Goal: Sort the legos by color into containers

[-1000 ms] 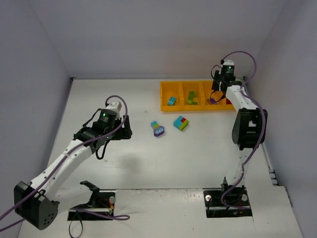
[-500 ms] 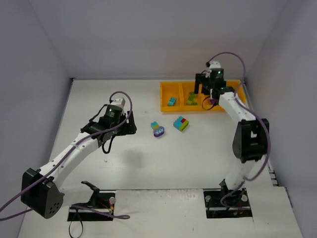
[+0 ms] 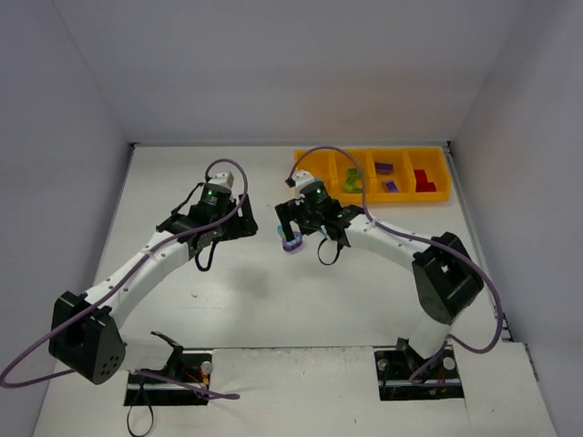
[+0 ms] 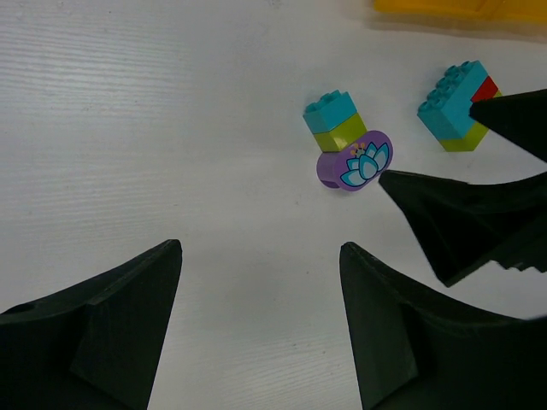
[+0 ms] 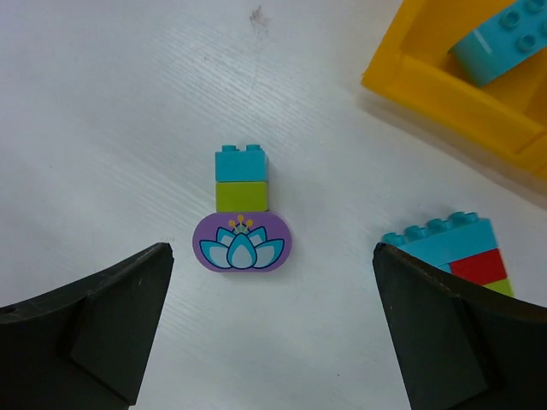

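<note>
A small lego cluster (image 5: 242, 209) lies on the white table: a teal brick, a lime one and a purple oval brick (image 5: 244, 243) with a lotus print. It also shows as the cluster (image 4: 349, 147) and the cluster (image 3: 292, 243). My right gripper (image 5: 272, 249) hovers open right over it, with the purple brick nearer its left finger. A teal, red and lime cluster (image 5: 457, 252) sits by the right finger. My left gripper (image 4: 261, 248) is open and empty, a short way left of the bricks. The orange tray (image 3: 401, 198) holds green, purple and red bricks.
A teal brick (image 5: 496, 43) lies in the tray's nearest compartment (image 5: 444, 102). The right gripper's black fingers (image 4: 461, 218) cross the left wrist view beside the cluster. Grey walls close in the table on three sides.
The right arm swung from the tray down and left to above the purple cluster, and its jaws opened wide. The left arm reached further right, towards the bricks.
</note>
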Controlling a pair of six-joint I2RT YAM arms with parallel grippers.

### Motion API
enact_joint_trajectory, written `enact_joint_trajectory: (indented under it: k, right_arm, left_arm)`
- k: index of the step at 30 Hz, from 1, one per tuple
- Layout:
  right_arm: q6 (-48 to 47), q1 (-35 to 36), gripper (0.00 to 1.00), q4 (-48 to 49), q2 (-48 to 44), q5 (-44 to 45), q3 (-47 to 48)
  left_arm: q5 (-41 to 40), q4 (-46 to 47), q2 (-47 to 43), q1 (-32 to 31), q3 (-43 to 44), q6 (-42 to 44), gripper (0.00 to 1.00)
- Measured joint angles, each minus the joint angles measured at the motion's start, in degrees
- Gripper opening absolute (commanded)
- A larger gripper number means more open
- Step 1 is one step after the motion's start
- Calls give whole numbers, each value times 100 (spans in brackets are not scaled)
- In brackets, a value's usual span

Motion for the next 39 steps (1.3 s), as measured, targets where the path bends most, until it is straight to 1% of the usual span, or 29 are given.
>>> enact_joint_trajectory:
  k: [11, 14, 15, 17, 18, 20, 21, 23, 24, 25, 26, 27, 29, 30, 31, 32, 34, 39]
  right_arm:
    - [308, 511, 99, 70, 1128, 334, 13]
    - [356, 577, 93, 105, 1309, 380, 17]
    - [363, 586, 85, 146, 1344, 415, 20]
    - [380, 579, 75, 225, 1351, 439, 22]
    - [382, 577, 64, 258, 1355, 442, 20]
    - [365, 577, 56, 361, 1357, 442, -15]
    - [358, 577, 47, 424, 1357, 446, -44]
    - [297, 573, 34, 568, 1357, 448, -111]
    - [262, 573, 18, 654, 1357, 446, -160]
    - [236, 573, 12, 732, 1355, 448, -197]
    - [195, 570, 10, 804, 1355, 446, -221]
    - [155, 566, 13, 861, 1355, 444, -238]
    - [111, 562, 24, 946, 1355, 444, -275]
    - [98, 562, 37, 970, 1355, 452, -284]
    - [76, 562, 46, 997, 1355, 466, -297]
    - [42, 562, 63, 1010, 1346, 472, -304]
    - [-33, 562, 69, 1047, 1309, 468, -345]
    - [-173, 529, 70, 942, 1239, 361, -389]
  left_arm:
    - [-2, -96, -199, 92, -2, -52, 68]
    - [-2, -103, -313, 96, -2, -55, 68]
    - [-2, -105, -341, 96, -2, -55, 68]
    - [-2, -105, -363, 109, -2, -55, 68]
    - [-2, -103, -365, 118, -2, -55, 68]
    - [0, -103, -365, 133, -2, -52, 68]
    - [7, -101, -363, 140, -2, -52, 68]
    - [42, -96, -363, 157, -2, -50, 68]
    - [63, -94, -358, 162, -2, -48, 68]
    - [90, -85, -354, 160, -2, -44, 68]
    - [127, -74, -350, 162, -2, -37, 68]
    - [166, -59, -343, 162, -2, -28, 68]
    - [221, -48, -317, 162, -2, -15, 68]
    - [243, -48, -302, 162, -2, -9, 68]
    - [256, -48, -282, 162, -2, -7, 68]
    - [262, -50, -264, 162, -2, -4, 68]
    - [275, -57, -249, 162, -2, 11, 68]
    - [192, -57, -249, 310, -2, 68, 68]
